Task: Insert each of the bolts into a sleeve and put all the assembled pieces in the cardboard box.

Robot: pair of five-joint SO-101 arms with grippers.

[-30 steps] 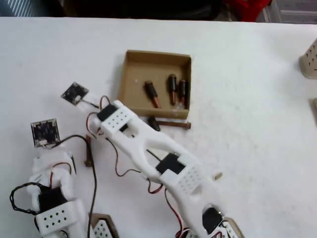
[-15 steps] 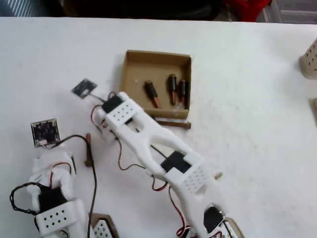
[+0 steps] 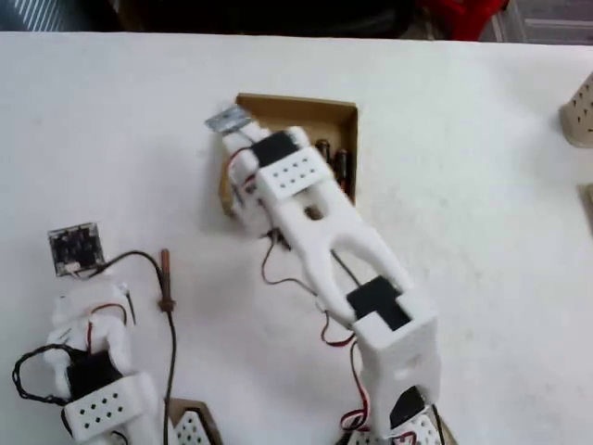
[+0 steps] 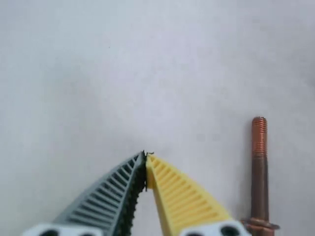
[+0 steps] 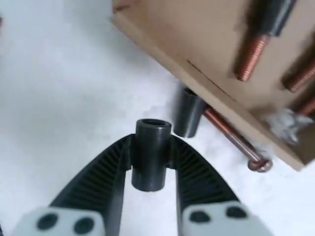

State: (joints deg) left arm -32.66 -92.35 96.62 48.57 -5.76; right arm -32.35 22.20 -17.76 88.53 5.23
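1. Right claw pinches a black sleeve just outside the cardboard box.
2. Left claw is pressed together — a bare bolt lies beside it on the desk.

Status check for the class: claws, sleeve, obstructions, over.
Left claw shut, empty, beside a loose bolt. Right claw shut on a black sleeve, by the cardboard box. Spare sleeve and second bolt lie against its wall.
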